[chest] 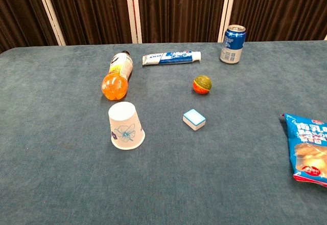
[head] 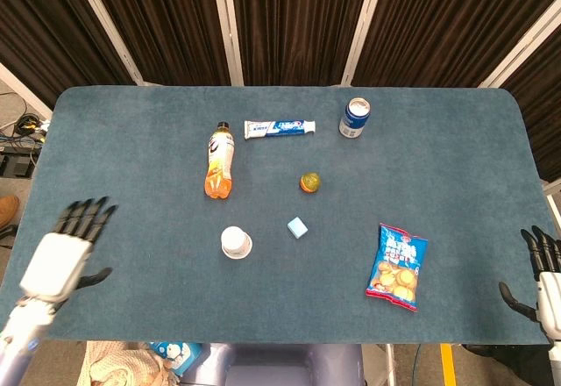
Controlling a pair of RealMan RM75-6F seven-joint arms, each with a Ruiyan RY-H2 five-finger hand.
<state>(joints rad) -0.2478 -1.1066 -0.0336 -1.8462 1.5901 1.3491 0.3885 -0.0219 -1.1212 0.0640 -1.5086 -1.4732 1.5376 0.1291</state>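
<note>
**Both hands bare and spread at the near corners of the table**

The blue felt table (head: 131, 140) fills the head view from edge to edge, with dark curtains (head: 289, 17) hanging behind its far side.

The left hand (head: 66, 254) hovers above the table's near left corner, palm down, fingers spread and pointing away from the robot; it is released and grasps nothing. The thing nearest to it is the white paper cup (head: 236, 242), standing upside down to its right and well apart from it.

The right hand (head: 543, 281) shows only partly at the near right edge of the head view, just off the table's corner, fingers apart and carrying nothing. The nearest thing to it is the blue snack bag (head: 396, 268), lying flat to its left, well apart from the hand.

The chest view shows neither hand.

The orange drink bottle (head: 219, 160) lies on its side beyond the cup, its cap pointing to the far edge. Just beside the cap, the toothpaste tube (head: 279, 128) lies crosswise. The blue can (head: 354, 117) stands upright to the right of the tube.

The orange and green ball (head: 309, 182) sits near the table's middle, and the small blue and white block (head: 298, 227) lies between it and the near edge, right of the cup.
</note>
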